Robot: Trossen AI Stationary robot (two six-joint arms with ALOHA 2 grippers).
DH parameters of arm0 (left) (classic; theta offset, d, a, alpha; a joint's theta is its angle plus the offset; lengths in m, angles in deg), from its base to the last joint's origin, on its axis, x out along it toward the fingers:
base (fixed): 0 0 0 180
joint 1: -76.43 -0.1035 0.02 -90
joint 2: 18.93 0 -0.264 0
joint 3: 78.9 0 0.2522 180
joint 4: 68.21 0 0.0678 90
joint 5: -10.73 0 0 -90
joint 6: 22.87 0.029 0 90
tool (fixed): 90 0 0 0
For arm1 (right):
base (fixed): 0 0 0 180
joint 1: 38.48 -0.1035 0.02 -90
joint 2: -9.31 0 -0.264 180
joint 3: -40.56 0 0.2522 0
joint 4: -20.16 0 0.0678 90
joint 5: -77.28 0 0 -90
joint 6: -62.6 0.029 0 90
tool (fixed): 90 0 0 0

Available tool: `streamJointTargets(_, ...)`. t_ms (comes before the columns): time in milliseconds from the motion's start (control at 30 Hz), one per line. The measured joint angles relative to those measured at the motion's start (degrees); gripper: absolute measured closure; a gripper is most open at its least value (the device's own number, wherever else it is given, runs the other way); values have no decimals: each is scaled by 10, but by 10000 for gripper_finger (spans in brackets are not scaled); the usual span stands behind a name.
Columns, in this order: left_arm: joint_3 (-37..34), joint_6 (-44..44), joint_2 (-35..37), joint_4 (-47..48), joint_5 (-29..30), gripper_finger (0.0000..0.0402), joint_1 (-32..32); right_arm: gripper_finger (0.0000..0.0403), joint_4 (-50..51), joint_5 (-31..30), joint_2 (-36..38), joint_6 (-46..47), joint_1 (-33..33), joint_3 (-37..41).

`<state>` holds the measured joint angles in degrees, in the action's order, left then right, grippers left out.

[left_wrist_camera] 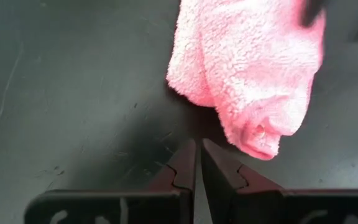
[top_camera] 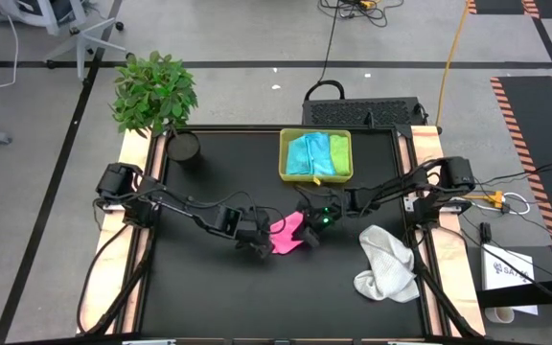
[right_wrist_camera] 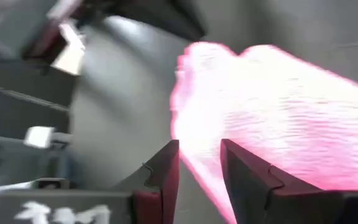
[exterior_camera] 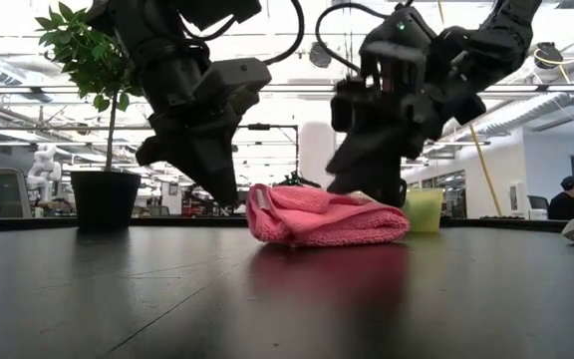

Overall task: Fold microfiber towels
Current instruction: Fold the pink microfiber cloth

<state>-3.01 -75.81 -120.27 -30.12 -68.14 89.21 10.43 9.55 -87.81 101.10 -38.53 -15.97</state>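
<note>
Two end effectors crowd the pink towel (top_camera: pixel 287 234) near the middle of the black surface (top_camera: pixel 199 297), one at each end of it; open room lies toward the near edge and the left half of the surface. The left end effector (top_camera: pixel 260 251) has its fingers (left_wrist_camera: pixel 185 165) pressed together, holding nothing, its tips just beside the towel's nearer corner and low over the surface. The right end effector (top_camera: pixel 310 237) stands partly open, its fingers (right_wrist_camera: pixel 166 165) spread over the towel's edge without a visible grip. The pink towel lies bunched and partly folded, its long axis running roughly between the two end effectors. A white towel (top_camera: pixel 387 263) lies crumpled near the right edge. Light blue (top_camera: pixel 307 153) and lime green (top_camera: pixel 338 151) towels rest in the yellow-green tray (top_camera: pixel 315 178) toward the far edge.
</note>
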Motion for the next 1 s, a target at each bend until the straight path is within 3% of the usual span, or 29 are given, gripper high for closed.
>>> streamJointTargets(200,0,-1,0,-9,0,376,0,298,-2,-15,0,-16,1,0)
streamJointTargets(500,0,0,0,-10,5,376,-8,298,50,-102,0,-40,-23,0)
streamJointTargets(700,0,2,0,-19,10,376,-22,298,60,-107,-2,-49,-22,0)
streamJointTargets(900,0,24,0,-127,10,376,-35,298,31,-114,-10,-34,-21,0)
streamJointTargets(1000,0,47,0,-212,1,376,-38,298,11,-67,7,-26,-15,0)
